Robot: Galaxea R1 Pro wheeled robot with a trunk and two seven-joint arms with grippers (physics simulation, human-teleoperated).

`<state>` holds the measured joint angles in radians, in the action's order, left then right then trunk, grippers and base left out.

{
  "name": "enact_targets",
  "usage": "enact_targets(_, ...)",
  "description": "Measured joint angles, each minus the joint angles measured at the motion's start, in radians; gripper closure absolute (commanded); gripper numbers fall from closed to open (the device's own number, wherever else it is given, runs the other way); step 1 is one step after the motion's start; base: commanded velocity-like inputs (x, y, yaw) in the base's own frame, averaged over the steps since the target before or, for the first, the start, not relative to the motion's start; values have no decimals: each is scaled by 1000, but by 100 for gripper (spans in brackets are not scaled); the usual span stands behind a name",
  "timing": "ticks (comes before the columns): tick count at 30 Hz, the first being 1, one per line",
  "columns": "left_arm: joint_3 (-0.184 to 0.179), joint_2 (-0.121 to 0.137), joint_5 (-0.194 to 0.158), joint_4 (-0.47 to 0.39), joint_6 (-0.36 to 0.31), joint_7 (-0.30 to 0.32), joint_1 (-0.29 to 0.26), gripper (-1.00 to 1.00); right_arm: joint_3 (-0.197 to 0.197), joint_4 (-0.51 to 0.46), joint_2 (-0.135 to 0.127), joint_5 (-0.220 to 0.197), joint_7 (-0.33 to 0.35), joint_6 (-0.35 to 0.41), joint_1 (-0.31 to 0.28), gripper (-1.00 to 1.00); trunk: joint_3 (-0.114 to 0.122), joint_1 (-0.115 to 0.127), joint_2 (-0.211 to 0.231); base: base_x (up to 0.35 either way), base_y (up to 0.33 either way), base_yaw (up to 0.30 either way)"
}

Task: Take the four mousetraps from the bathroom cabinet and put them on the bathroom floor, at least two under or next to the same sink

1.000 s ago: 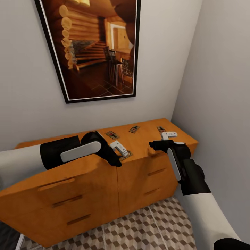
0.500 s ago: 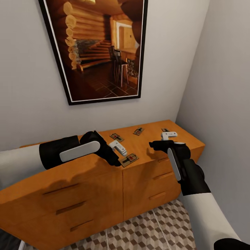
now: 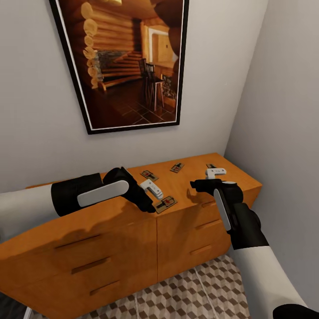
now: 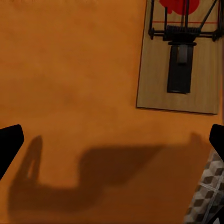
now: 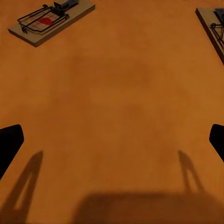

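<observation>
Four mousetraps lie on top of the orange wooden cabinet point(image 3: 110, 221). One mousetrap point(image 3: 166, 204) sits at the front edge, just beyond my left gripper point(image 3: 153, 190), which hovers open above the top. The left wrist view shows this trap point(image 4: 182, 60) ahead of the open gripper point(image 4: 112, 140). Two more traps point(image 3: 149, 175) point(image 3: 177, 167) lie further back. The fourth trap point(image 3: 210, 165) peeks out behind my right gripper point(image 3: 217, 173), which is open over bare wood. In the right wrist view the open gripper point(image 5: 112, 140) has one trap point(image 5: 49, 21) and another trap point(image 5: 214, 23) beyond it. Cube-patterned bathroom floor point(image 3: 190, 292) lies below.
The cabinet fills the corner between the back wall and the grey right wall point(image 3: 283, 110). A large framed picture point(image 3: 128, 62) hangs above it. Drawer fronts with slot handles point(image 3: 86, 264) face me. A strip of tiled floor point(image 4: 207, 196) shows past the cabinet's front edge.
The whole picture shifted a second ago as the camera moved. Since half a second ago both grippers hold almost still above the cabinet top, and the traps have not moved.
</observation>
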<state>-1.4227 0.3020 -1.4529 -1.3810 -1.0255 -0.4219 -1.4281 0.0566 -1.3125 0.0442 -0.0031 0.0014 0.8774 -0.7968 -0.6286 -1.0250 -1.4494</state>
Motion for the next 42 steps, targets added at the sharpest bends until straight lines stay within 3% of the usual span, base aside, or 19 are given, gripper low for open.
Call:
enact_targets(7,0,-4,0,-1,0,18,0,-100,0,0,0,0,0,0,0,-100,0,0,0,0,0,0)
enact_targets(24,4,-9,2,-1,2,150,0,-100,0,0,0,-1,0,0,0,-100,0,0,0,0,0,0)
enact_targets(42,19,-4,3,2,3,159,0,-100,0,0,0,-1,0,0,0,-100,0,0,0,34,0,0)
